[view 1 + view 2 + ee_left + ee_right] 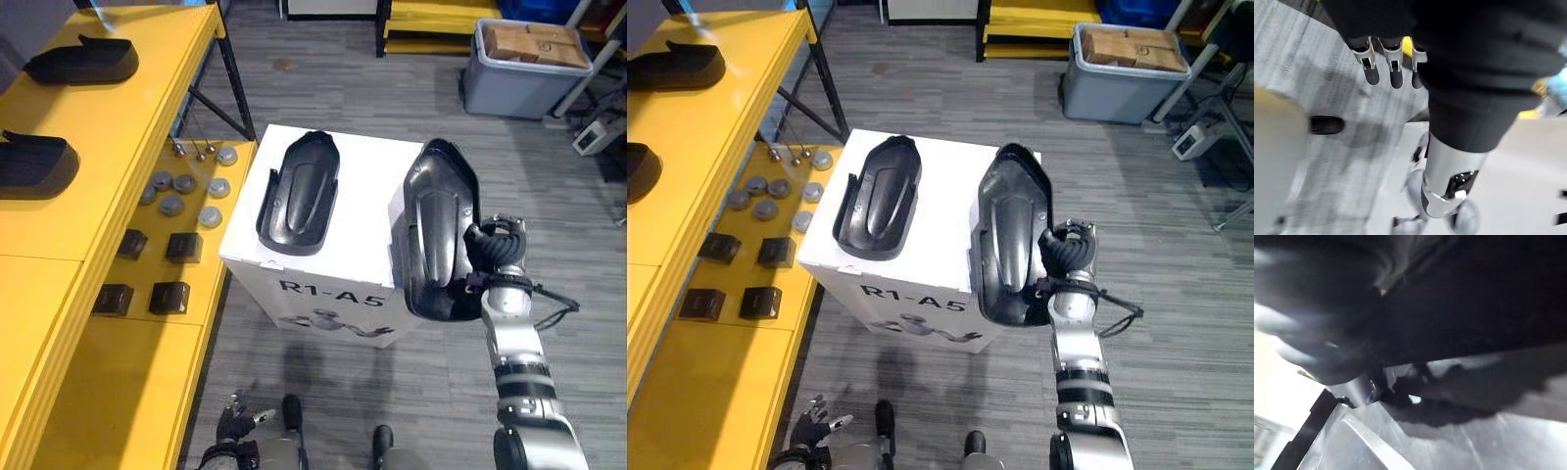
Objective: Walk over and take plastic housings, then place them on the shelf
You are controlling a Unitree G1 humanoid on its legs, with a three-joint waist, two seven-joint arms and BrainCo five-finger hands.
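Two black plastic housings are at a white box (367,186) in front of me. One housing (299,191) lies hollow side up on the box's left half. The other housing (436,230) is raised and tilted over the box's right edge, held by my right hand (496,247), whose dark ribbed cover shows just right of it. In the right wrist view its dark surface (1459,308) sits very close. My left hand (233,423) hangs low near the floor with relaxed fingers (1394,66), holding nothing.
A yellow shelf (137,127) runs along the left, with two more black housings (83,61) (34,164) on its top level. Its lower level carries round metal discs (181,196) and small black blocks (147,269). A grey bin (524,78) stands at the back right.
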